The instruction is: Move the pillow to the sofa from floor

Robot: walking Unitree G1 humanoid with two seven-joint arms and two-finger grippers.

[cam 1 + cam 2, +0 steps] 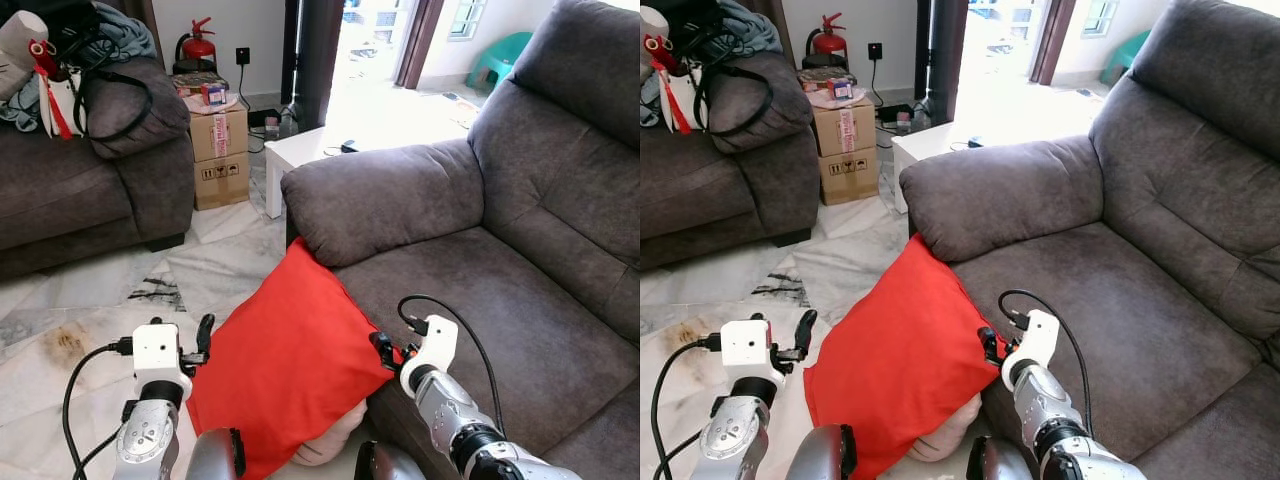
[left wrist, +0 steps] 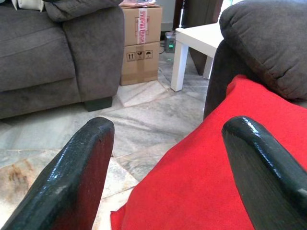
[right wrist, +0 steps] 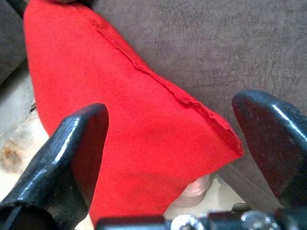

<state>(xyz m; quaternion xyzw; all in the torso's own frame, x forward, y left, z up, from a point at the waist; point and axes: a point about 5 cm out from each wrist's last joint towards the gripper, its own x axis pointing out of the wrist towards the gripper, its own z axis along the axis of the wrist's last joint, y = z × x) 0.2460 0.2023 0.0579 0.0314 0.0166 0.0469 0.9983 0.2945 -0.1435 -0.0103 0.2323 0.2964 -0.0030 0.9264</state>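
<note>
Two grippers flank the red pillow (image 1: 290, 360), which leans on edge against the front of the grey sofa (image 1: 500, 290), its top corner tucked under the armrest (image 1: 385, 195) and its lower edge down on the marble floor (image 1: 90, 300). So the task is barely begun: the pillow is not lifted and nothing rests on the seat cushion.

At the pillow's left edge the left gripper (image 1: 203, 342) has its fingers spread wide; from the left wrist view one finger (image 2: 76, 172) stands over bare floor and the other over red fabric, neither pressing in. At the pillow's right corner the right gripper (image 1: 383, 350) is likewise spread, its fingers (image 3: 72, 153) straddling the seamed corner without pinching it. Whether either fingertip already touches the cloth is hard to say from these angles.

What is left, as I judge it: get a hold from both sides, raise the pillow clear of the seat front and lay it on the cushion.

A pale, rounded thing (image 1: 335, 440) peeks out beneath the pillow; I cannot tell what it is. Beyond stand a white low table (image 1: 300, 155), stacked cardboard boxes (image 1: 218, 150), a red fire extinguisher (image 1: 198, 45) by the wall and a second sofa (image 1: 90, 190) piled with bags.
</note>
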